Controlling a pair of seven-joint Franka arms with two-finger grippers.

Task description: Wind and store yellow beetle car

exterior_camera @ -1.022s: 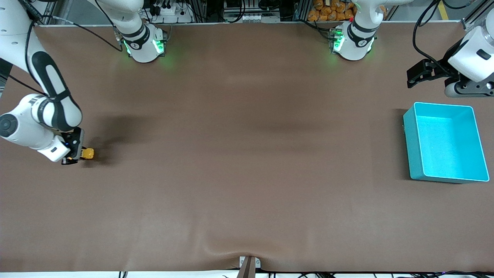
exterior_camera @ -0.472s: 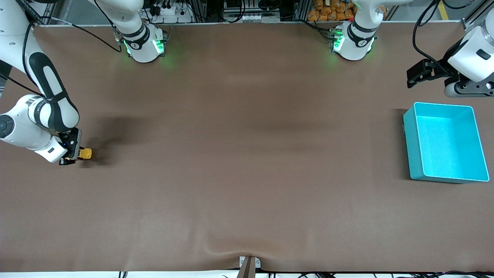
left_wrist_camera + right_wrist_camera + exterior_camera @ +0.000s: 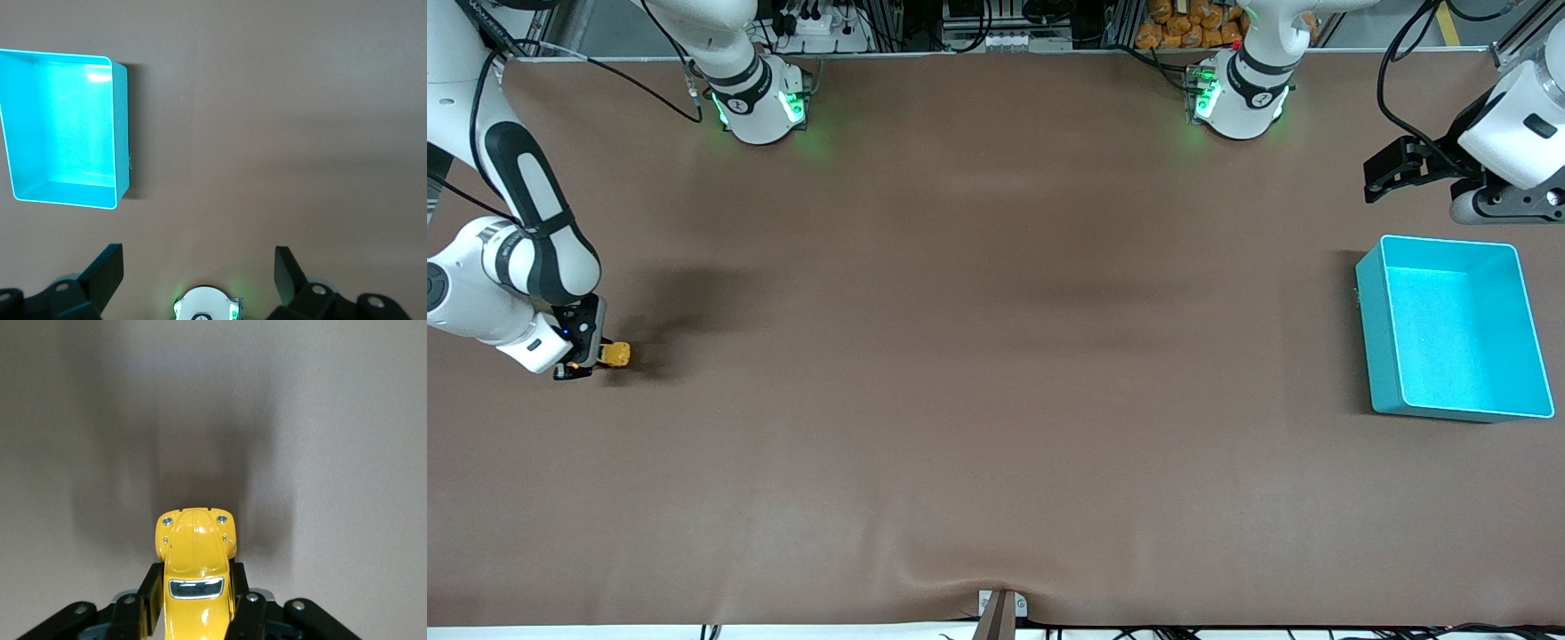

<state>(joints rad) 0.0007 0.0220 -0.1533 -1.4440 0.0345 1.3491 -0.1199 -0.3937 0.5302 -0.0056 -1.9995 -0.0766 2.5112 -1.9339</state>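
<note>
Table: brown mat [image 3: 996,356], teal bin [image 3: 1378,338] at left arm's end.
Right gripper [image 3: 591,356]: clamped on yellow beetle car [image 3: 615,354], low at right arm's end.
Left gripper [image 3: 1383,169]: waiting, fingers apart, above the table near the bin.

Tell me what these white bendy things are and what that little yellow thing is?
They are two robot arms at a brown table. One picture looks down from high up; the other two come from cameras on each arm's wrist. The right gripper, at the right arm's end of the table, has its jaws shut on the yellow beetle car, a tiny toy; its wrist camera shows the car up close. The left gripper waits with its jaws open beside the teal bin, which looks empty.
</note>
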